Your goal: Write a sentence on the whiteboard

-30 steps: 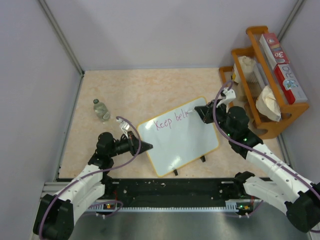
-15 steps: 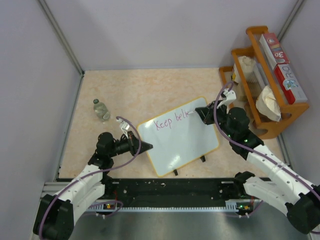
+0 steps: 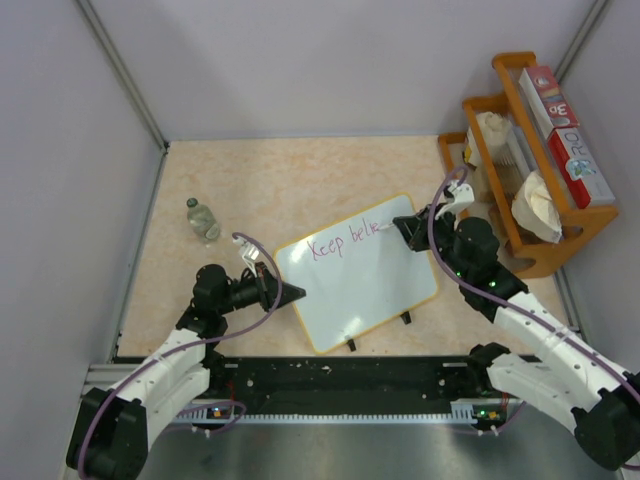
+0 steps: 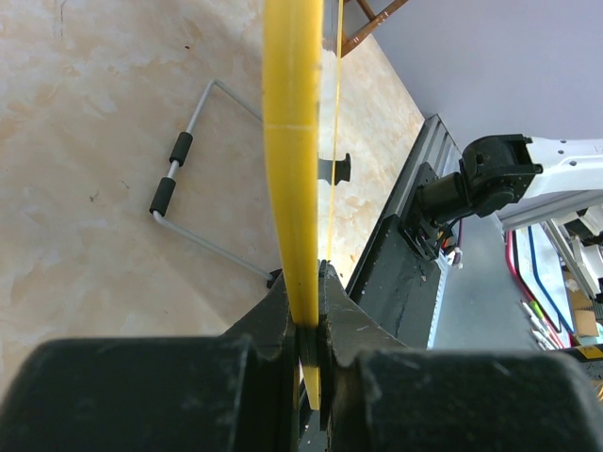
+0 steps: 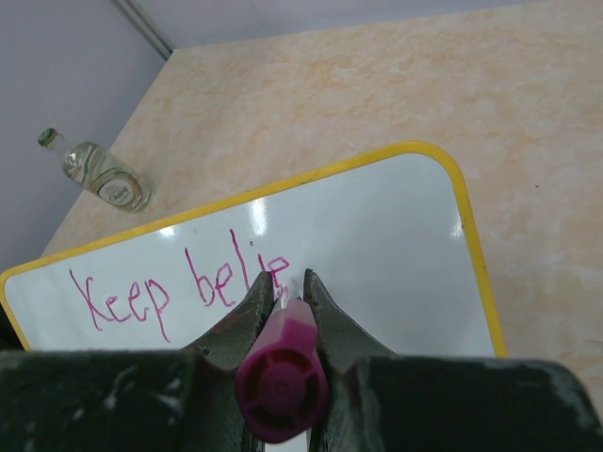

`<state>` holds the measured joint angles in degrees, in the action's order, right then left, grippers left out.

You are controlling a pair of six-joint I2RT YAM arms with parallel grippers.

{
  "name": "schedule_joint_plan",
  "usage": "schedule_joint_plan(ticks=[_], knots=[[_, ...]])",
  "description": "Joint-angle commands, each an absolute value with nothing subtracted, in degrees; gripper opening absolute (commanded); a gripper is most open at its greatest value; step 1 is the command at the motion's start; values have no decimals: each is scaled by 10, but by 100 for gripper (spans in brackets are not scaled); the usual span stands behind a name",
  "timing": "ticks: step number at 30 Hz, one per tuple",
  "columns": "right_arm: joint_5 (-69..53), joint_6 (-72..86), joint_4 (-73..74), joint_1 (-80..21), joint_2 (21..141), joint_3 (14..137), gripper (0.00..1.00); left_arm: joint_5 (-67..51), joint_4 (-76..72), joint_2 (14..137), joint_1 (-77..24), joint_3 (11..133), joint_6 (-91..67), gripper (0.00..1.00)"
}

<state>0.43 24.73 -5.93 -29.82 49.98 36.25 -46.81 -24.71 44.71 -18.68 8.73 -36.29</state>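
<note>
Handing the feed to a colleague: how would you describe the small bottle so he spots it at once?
Start from the whiteboard in the middle of the beige table, then look past its left end and a little further back. The bottle is there alone: small, clear, dark-capped, the only see-through thing on the table.
</note>
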Motion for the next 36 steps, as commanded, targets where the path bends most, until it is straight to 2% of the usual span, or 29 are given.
schedule_joint_plan(ticks=[1, 22, 36], knots=[[29, 246, -61, -290, 492, 370, 0, -484, -210, 446, -192, 63, -279, 0], [3, 254, -65, -278, 474, 417, 0, -484, -209, 444, -192, 63, -279, 0], [3, 255, -70, -268, 510, 422, 0, -484, -210, 441, -192, 62, -279, 0]])
